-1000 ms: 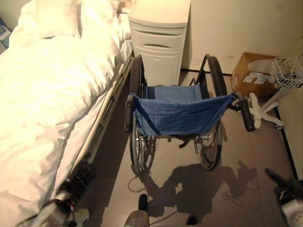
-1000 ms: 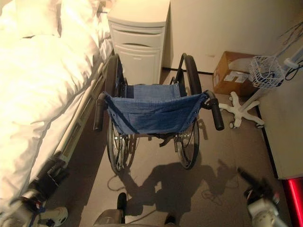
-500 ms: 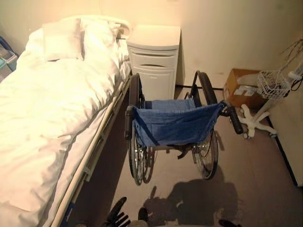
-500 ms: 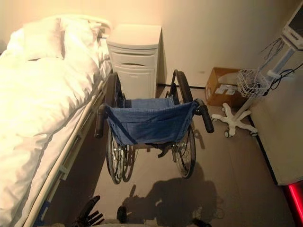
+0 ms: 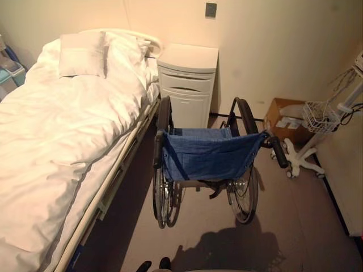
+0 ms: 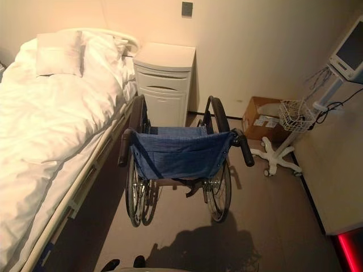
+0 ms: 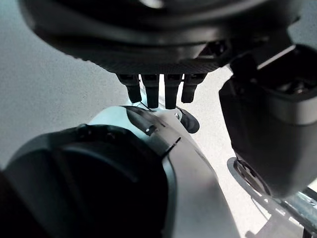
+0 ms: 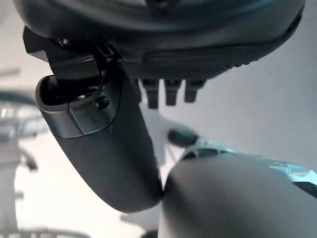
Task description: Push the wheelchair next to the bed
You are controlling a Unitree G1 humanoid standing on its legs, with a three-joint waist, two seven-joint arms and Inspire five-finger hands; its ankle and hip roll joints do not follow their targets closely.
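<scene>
From my left eye, the wheelchair point(image 5: 207, 161) stood on the floor point(image 5: 295, 226) just beside the bed point(image 5: 62, 141), its left wheel near the bed's side rail, its blue sling back towards me and both black push handles free. Ahead of it the white bedside cabinet point(image 5: 187, 85) stood against the wall. A second earlier my hands had shown low at the picture's edges, the left by the bed frame and the right at the lower right; now they were out of that picture, and the whole scene had drawn back, so the camera had moved rather than the chair.

From my right eye, a cardboard box point(image 6: 262, 118) lay by the wall to the right, next to a wheeled stand with a wire basket point(image 6: 295, 116) and a monitor point(image 6: 347, 54) above it.

At my left wrist, my left hand point(image 7: 158, 91) hung with its fingers straight and relaxed, holding nothing.

At my right wrist, my right hand point(image 8: 168, 91) likewise showed fingers straight down and empty, the thumb point(image 8: 99, 144) standing beside them.
</scene>
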